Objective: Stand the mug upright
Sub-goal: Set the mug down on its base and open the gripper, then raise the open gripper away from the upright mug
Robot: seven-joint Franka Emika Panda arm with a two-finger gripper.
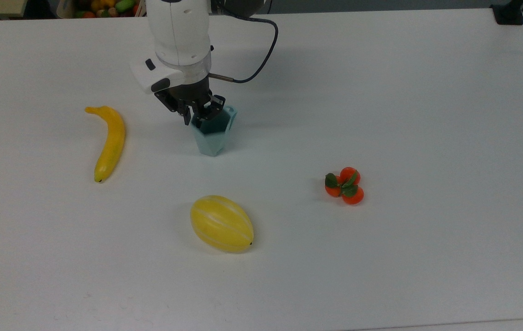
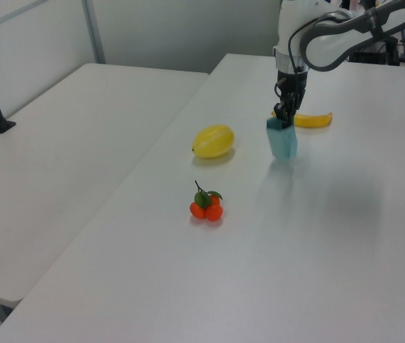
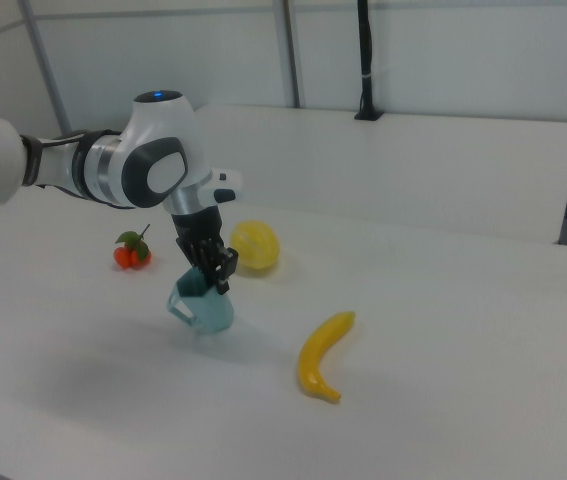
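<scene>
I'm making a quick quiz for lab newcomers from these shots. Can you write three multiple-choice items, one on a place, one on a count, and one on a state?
1. In the top view, where does the banana lie relative to the mug?
A. To the top view's left
B. To the top view's right
C. Inside it

2. How many small orange fruits are in the leafy cluster?
A. One
B. Three
C. Five

3. How is the mug turned now?
A. On its side
B. Upside down
C. Upright, opening upward

Answers:
1. A, the banana is well toward the top view's left of the mug, with bare table between.
2. B, three orange fruits sit bunched under green leaves.
3. C, the left view shows the mug's base toward the table, with the claw at its rim.
</scene>
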